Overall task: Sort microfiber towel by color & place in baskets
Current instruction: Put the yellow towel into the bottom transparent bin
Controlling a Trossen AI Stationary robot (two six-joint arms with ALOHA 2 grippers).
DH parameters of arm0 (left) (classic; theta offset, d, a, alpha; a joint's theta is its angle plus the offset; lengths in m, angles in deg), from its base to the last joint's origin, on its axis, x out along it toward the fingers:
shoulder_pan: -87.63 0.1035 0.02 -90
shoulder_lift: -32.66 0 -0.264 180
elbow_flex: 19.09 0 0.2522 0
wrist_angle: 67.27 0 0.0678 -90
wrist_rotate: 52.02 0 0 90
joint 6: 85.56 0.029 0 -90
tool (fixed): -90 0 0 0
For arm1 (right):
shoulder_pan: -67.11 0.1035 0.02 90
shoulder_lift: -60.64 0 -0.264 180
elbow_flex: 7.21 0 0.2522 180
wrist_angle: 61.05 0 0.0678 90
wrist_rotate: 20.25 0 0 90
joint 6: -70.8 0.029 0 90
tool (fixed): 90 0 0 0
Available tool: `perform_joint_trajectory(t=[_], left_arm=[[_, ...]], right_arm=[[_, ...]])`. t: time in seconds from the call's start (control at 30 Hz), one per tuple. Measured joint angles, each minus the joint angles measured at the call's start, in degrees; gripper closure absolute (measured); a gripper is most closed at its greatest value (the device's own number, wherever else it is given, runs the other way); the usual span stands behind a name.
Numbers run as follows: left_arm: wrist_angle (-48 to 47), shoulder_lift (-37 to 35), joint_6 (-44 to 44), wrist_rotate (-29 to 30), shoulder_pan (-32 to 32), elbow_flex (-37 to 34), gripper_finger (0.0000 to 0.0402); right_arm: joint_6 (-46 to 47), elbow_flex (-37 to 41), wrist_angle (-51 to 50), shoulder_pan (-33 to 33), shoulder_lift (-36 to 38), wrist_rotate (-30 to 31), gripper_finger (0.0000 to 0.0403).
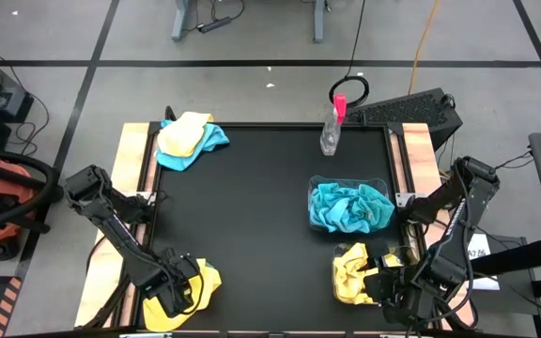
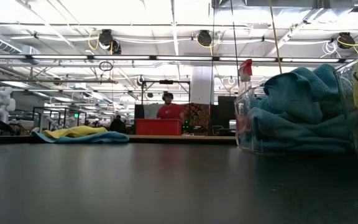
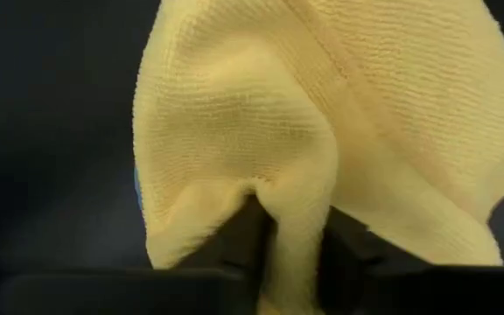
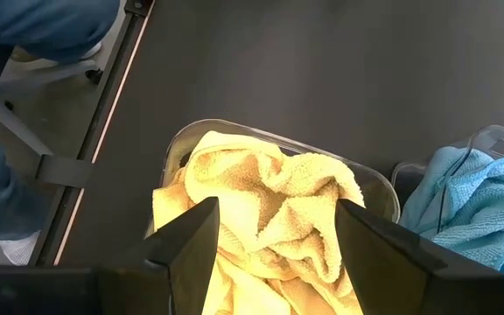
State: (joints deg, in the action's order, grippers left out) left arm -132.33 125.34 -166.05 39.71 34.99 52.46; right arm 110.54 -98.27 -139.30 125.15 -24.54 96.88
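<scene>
Black table (image 1: pixel 252 216) first — two clear baskets sit near its right edge, one stuffed with blue towels (image 1: pixel 349 207), the other (image 1: pixel 360 274) just beside it holding yellow towels, while a yellow-and-blue pile (image 1: pixel 188 139) waits at the far left corner. The left gripper (image 1: pixel 181 293) is down at the near left edge, fingers pinched on a yellow towel (image 3: pixel 322 122). The right gripper (image 4: pixel 274 254) hangs wide open over the yellow basket — nothing held.

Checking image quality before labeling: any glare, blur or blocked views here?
Low view: bright ceiling lights wash out the top, and the blue towels loom large and soft at the right edge. Left wrist view: a yellow towel fills the picture, close and slightly soft. High view and right wrist view: evenly lit, no glare.
</scene>
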Motion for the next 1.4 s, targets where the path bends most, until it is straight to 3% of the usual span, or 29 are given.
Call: perform_joint_trajectory(t=[0.13, 0.43, 0.57, 0.77, 1.03, 1.4], left_arm=[[-0.21, 0.00, 2.98, -0.10, 0.00, 1.57, 0.0389], [-10.29, 0.00, 5.91, 0.62, 0.07, 12.31, 0.0396], [-17.37, 0.00, 8.00, 5.20, 0.04, 20.34, 0.0398], [-23.16, -0.02, 15.04, 17.22, 0.04, 31.32, 0.0398], [-18.77, -0.04, 31.34, 31.37, 0.78, 37.19, 0.0399], [-1.24, -0.04, 58.88, 39.39, 4.49, 37.32, 0.0399]], right_arm=[[-0.03, 0.00, 0.00, 0.00, 0.00, 0.00, 0.0184], [-1.57, 0.00, 0.53, -0.02, 0.00, 2.45, 0.0184], [-5.69, 0.00, 4.69, -0.04, 0.00, 6.32, 0.0184], [-17.48, 0.00, 15.48, -0.68, 0.00, 11.43, 0.0184], [-28.68, 0.00, 27.06, -3.86, 0.00, 14.93, 0.0184], [-33.40, 0.01, 32.26, -11.24, -2.03, 14.78, 0.0184]])
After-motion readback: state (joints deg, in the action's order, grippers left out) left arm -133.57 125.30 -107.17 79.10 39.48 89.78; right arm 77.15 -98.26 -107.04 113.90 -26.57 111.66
